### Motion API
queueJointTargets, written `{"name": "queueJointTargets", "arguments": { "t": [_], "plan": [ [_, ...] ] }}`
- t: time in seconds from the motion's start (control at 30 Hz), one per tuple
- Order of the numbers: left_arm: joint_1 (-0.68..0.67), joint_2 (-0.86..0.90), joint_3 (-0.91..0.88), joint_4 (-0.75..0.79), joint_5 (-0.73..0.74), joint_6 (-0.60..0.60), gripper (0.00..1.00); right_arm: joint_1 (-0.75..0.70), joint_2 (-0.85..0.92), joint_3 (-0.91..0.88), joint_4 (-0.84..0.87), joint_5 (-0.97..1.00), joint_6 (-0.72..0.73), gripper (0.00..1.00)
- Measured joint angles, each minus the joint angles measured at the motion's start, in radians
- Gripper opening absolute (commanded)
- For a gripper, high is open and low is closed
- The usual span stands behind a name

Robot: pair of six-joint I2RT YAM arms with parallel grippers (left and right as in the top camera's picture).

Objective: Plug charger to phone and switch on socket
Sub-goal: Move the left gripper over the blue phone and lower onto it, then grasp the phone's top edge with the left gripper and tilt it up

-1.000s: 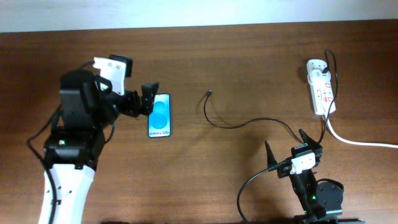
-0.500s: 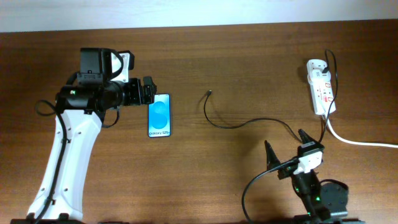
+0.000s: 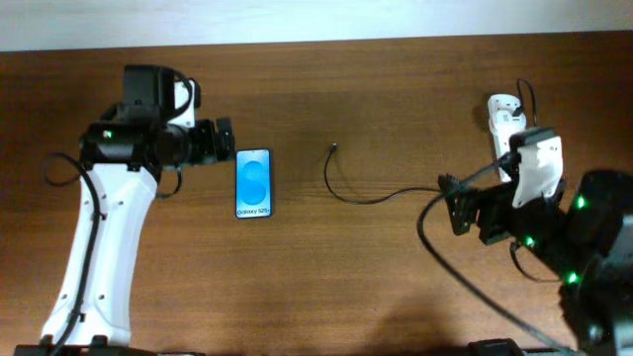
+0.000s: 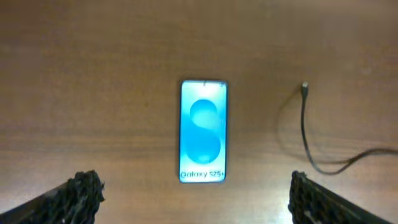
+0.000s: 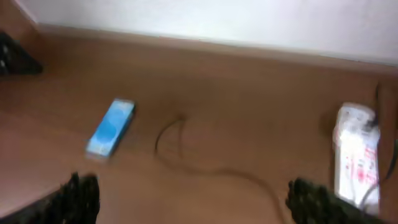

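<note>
Brown wood covers the whole worktop (image 3: 396, 89), and the phone (image 3: 252, 183) lies flat on its left half, about midway between the far and near edges. Its blue screen is lit and faces up, with the small dark text at the end toward the near edge.

The left gripper (image 3: 226, 144) sits just to the left of the phone's far end. From its wrist camera, both fingers are spread wide with nothing between them but the worktop and the phone further ahead. It holds nothing.

To the right of the phone, clearly apart from it, the charger (image 3: 327, 176) rests on the wood. Its tiny tip points toward the far edge, and the thin black cable curls down and away to the right until the right arm hides it.

The socket (image 3: 504, 114) lies near the far right corner, its near end covered by that arm. The right gripper (image 3: 453, 203) is left of the socket, high above the worktop, its fingers parted wide and empty.
</note>
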Motion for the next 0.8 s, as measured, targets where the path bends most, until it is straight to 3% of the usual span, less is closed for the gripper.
{"name": "queueJointTargets", "arguments": {
  "t": [0.1,0.33,0.8],
  "plan": [
    [0.0,0.11,0.173,-0.084,-0.022,-0.003,0.99,0.001,0.188,0.199,-0.098,-0.006,0.0,0.98],
    [-0.07,0.3,0.187,-0.083,-0.055,-0.002,0.99,0.001,0.411,0.217,-0.174,-0.135,0.003,0.98],
    [-0.114,0.624,0.188,-0.023,-0.074,0.028,0.99,0.001,0.456,0.217,-0.198,-0.148,0.002,0.98]
  ]
}}
